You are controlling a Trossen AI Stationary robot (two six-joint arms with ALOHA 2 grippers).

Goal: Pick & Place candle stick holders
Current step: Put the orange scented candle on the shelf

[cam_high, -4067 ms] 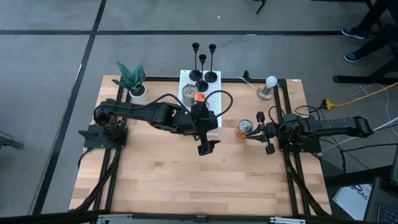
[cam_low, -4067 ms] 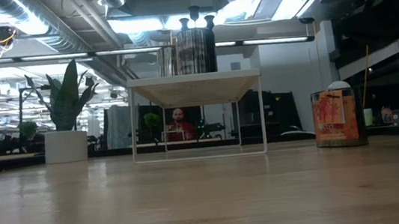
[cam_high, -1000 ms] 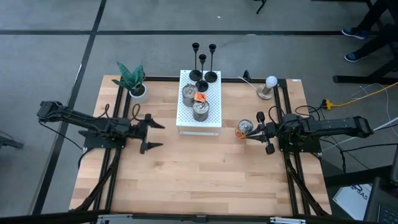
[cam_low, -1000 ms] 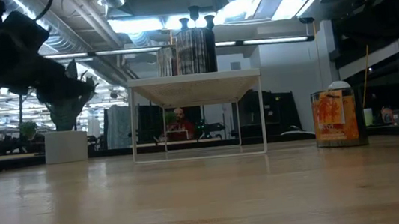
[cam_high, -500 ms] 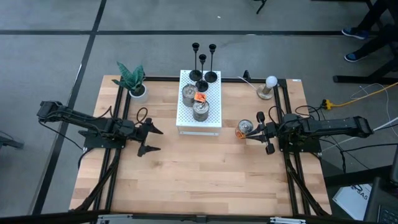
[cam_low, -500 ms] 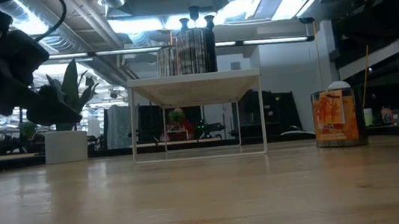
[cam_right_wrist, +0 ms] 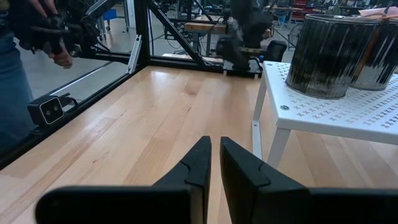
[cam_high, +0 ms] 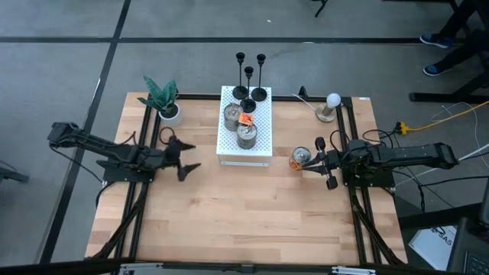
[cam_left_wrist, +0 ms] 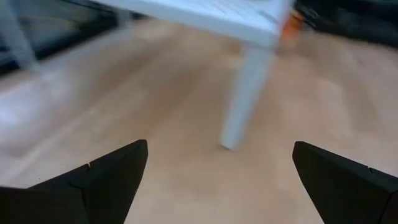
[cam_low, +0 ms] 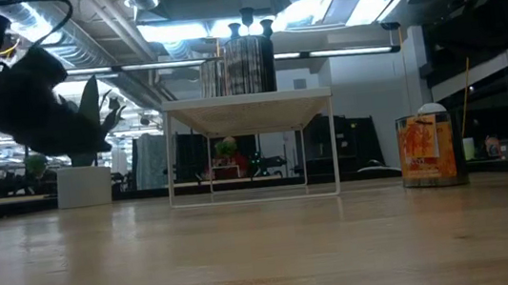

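Left gripper (cam_high: 186, 156) hangs with fingers spread wide, empty, beside the white perforated stand (cam_high: 260, 145). Your candle stick holders (cam_high: 249, 84) wait at its far end. Next: reach out, straddle one stem. Right gripper (cam_high: 330, 162) rests closed.

Two ribbed silver tins (cam_high: 238, 125) are set on a white perforated metal stand (cam_high: 260, 150), with a potted green plant (cam_high: 163, 98) off to one side, and a white bulb on a metal base (cam_high: 330, 106) and an orange can (cam_high: 299, 159) to the other.
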